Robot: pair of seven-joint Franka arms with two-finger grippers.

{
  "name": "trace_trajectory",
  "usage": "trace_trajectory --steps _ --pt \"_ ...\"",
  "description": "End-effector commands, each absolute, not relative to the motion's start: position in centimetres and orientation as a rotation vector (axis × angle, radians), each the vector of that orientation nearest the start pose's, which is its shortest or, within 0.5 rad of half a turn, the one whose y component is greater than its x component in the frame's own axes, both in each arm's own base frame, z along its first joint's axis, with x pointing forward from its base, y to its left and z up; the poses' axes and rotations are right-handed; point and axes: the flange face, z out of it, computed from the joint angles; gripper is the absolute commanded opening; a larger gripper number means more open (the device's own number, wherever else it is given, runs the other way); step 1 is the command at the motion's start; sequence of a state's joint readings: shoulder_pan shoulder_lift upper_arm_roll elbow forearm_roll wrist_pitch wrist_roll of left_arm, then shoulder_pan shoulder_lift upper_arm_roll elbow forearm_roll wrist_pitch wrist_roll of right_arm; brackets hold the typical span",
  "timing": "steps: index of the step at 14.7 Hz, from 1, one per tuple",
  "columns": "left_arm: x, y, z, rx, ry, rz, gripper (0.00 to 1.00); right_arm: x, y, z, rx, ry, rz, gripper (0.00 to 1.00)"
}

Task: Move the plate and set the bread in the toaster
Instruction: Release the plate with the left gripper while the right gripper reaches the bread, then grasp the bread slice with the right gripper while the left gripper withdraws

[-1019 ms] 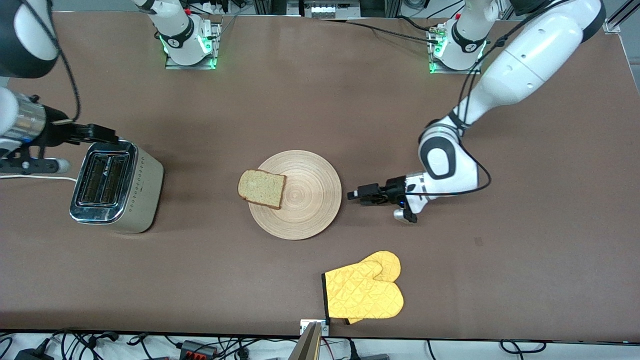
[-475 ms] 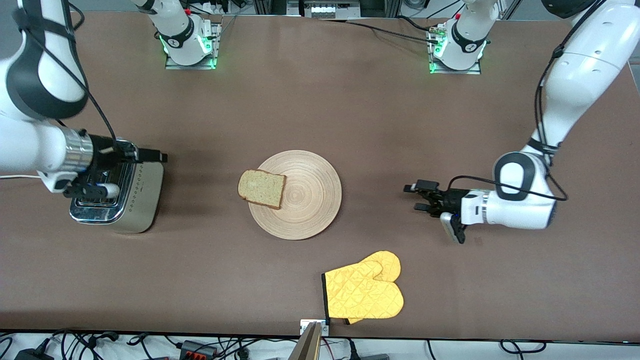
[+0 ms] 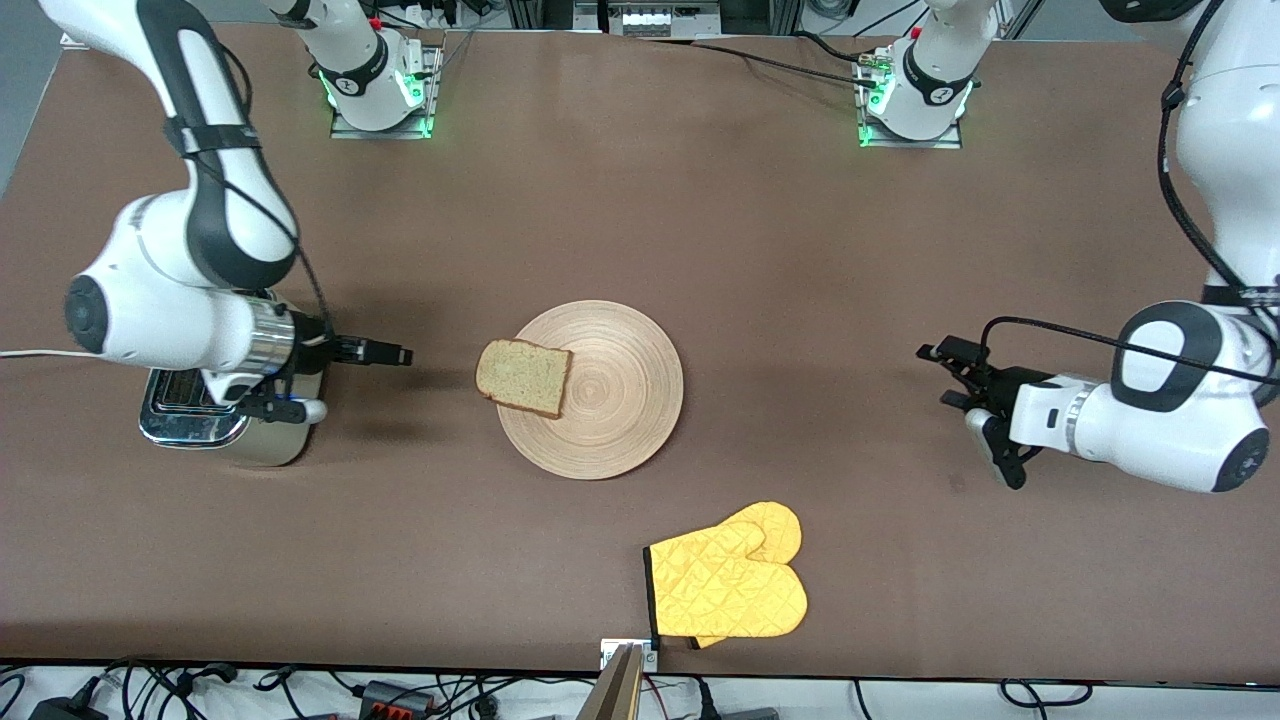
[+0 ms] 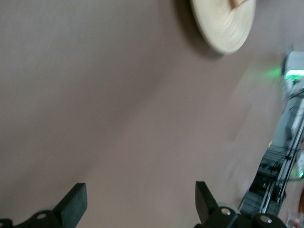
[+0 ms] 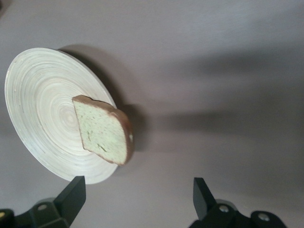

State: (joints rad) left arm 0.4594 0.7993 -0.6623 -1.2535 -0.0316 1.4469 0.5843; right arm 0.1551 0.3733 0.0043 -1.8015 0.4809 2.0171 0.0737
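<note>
Both empty, wide-open end effectors shifted; one bread overhangs one plate.

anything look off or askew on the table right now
One thing: the bread sits half off the plate, overhanging the rim on the toaster side rather than lying centred. The oven mitt lies flat near the table edge. Nothing spilled or damaged.

Front cam high, faces robots — whole table; both wrist cams look down, share plate.
</note>
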Motion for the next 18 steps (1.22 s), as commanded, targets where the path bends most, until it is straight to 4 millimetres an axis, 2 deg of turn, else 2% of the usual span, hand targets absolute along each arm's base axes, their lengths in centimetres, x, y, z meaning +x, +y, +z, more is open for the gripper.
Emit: trace_trajectory --steps 1,3,4,7,9,10,11,14,16,18 --pt "66.6 -6.5 40.4 2.547 -0.949 -0.564 1.00 59.9 14.2 32.0 -2.645 0.339 0.198 1.00" --pt "65.3 -8.7 45.6 2.790 -0.941 -0.572 1.00 59.0 16.4 30.0 -2.643 0.365 0.134 1.00" --pt "64.5 -8.8 47.8 2.900 -0.855 -0.576 1.00 58.9 16.5 28.6 -2.659 0.378 0.090 1.00" --pt "63.3 -7.5 53.0 3.135 -0.570 -0.498 1.00 58.9 17.1 25.9 -2.645 0.403 0.094 1.00" --pt "62.0 -6.0 55.5 3.123 -0.356 -0.371 1.00 58.9 17.0 24.6 -2.619 0.410 0.090 1.00" --pt "60.9 -4.7 56.5 3.115 -0.209 -0.328 1.00 58.8 17.0 23.6 -2.604 0.436 0.100 1.00" --pt "59.7 -4.3 57.2 3.134 -0.139 -0.282 1.00 58.9 17.0 22.9 -2.590 0.456 0.084 1.00" --pt "57.1 -2.7 59.1 3.150 -0.078 -0.071 1.00 58.5 17.9 21.0 -2.516 0.489 0.064 1.00" --pt "56.9 -1.8 59.2 3.144 -0.068 0.081 1.00 58.2 17.9 20.0 -2.481 0.464 0.038 1.00" --pt "56.4 -1.7 58.8 3.144 -0.071 0.116 1.00 58.1 18.1 19.7 -2.466 0.462 0.038 1.00"
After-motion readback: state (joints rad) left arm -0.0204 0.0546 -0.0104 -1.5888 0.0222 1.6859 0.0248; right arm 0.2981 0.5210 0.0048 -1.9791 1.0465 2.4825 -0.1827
